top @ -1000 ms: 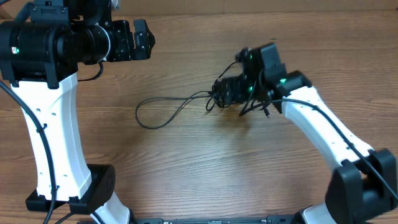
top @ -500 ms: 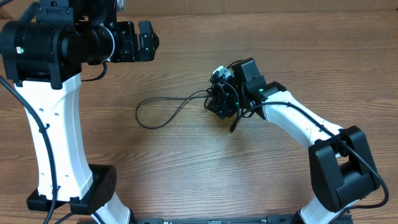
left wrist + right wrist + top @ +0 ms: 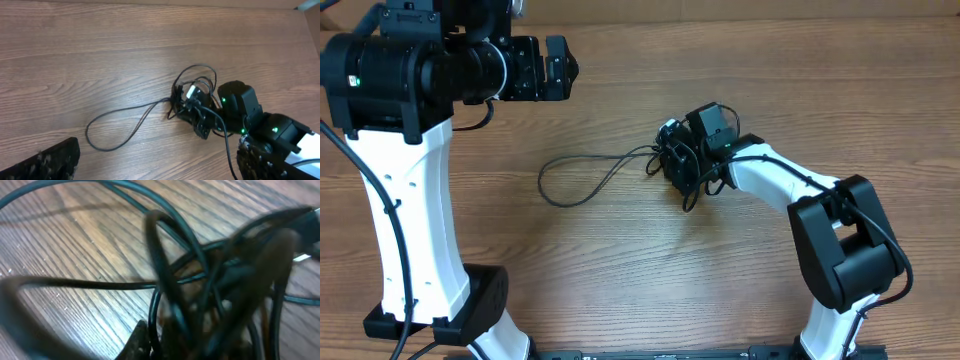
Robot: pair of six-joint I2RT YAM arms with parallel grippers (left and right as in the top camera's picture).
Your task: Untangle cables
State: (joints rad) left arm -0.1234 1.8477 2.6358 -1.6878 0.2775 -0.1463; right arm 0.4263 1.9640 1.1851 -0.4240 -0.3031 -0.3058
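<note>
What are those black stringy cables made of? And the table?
The cables look like bendy rubber or plastic coating, matte black, since they curl in loops. The table looks like wood or wood-look laminate: brown grain lines.

You've really got one thing here that's outside the task: the wooden table (image 3: 620,270). It's light brown, with the grain running left to right in the overhead view. The finish is matte, and it looks a bit paler toward the top strip. The right wrist view shows the grain close up, streaky, with tiny pale specks on it. In the left wrist view, the table's far edge (image 3: 150,5) runs along the top of the frame. A small grey bit (image 3: 307,5) shows in the top right corner, too little to identify.
</note>
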